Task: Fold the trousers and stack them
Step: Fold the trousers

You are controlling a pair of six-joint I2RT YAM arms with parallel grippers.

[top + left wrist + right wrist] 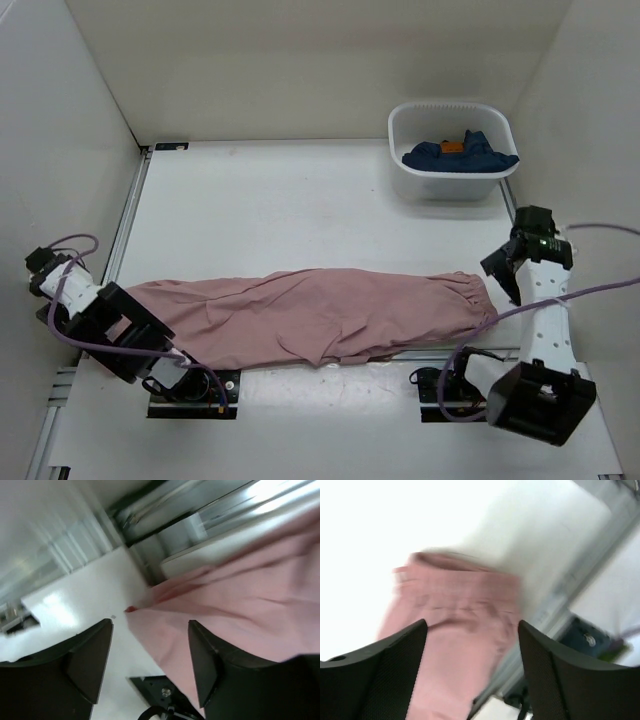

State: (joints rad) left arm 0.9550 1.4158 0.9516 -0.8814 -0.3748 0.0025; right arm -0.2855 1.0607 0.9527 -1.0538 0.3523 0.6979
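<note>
The dusty-pink trousers [320,315] lie stretched out lengthwise along the near edge of the table, with the gathered waistband [470,290] at the right and the leg ends at the left. My left gripper [45,265] is open and empty, off the left of the leg ends. In the left wrist view its fingertips [150,625] frame the corner of the pink fabric [240,585] lying beyond them. My right gripper [505,270] is open and empty, just right of the waistband. In the blurred right wrist view it [472,624] points at the waistband end [455,605].
A white tub [450,186] at the back right holds a dark blue garment [462,157] with an orange tag. A metal rail [125,215] runs along the table's left side. The arm bases [190,388] [450,385] stand by the trousers' near edge. White walls enclose the table.
</note>
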